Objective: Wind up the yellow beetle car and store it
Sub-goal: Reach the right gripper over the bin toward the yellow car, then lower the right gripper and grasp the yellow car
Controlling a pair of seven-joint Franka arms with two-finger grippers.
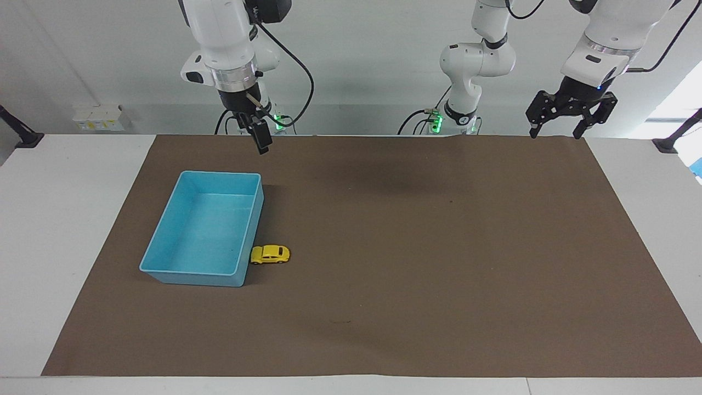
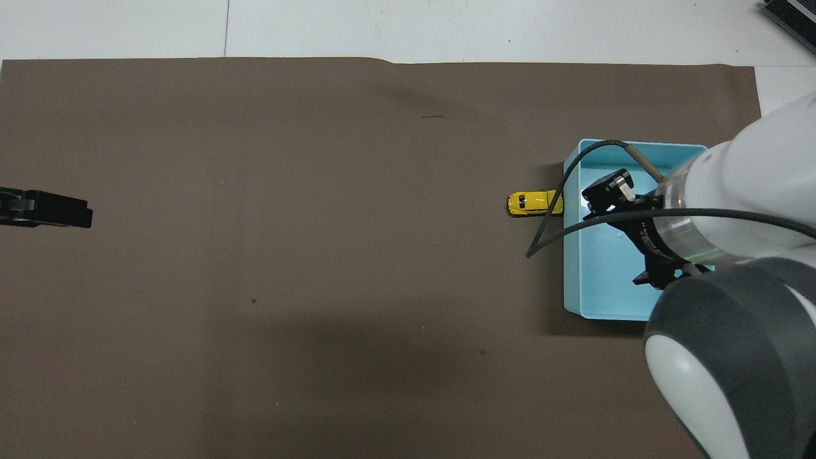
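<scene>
The yellow beetle car [image 1: 270, 254] stands on the brown mat, touching the blue bin's [image 1: 192, 278] side wall that faces the table's middle, at the bin's end farther from the robots. It also shows in the overhead view [image 2: 534, 203] beside the bin [image 2: 605, 280]. The bin is empty. My right gripper [image 1: 258, 137] hangs open and empty, high in the air over the bin in the overhead view [image 2: 628, 236]. My left gripper [image 1: 554, 133] is open and empty, raised over the mat's corner at the left arm's end, and waits.
The brown mat [image 1: 417, 263] covers most of the white table [image 1: 66, 181]. The right arm's black cable [image 2: 554, 217] loops over the car's spot in the overhead view. The left gripper's tip [image 2: 48, 209] shows at the edge of that view.
</scene>
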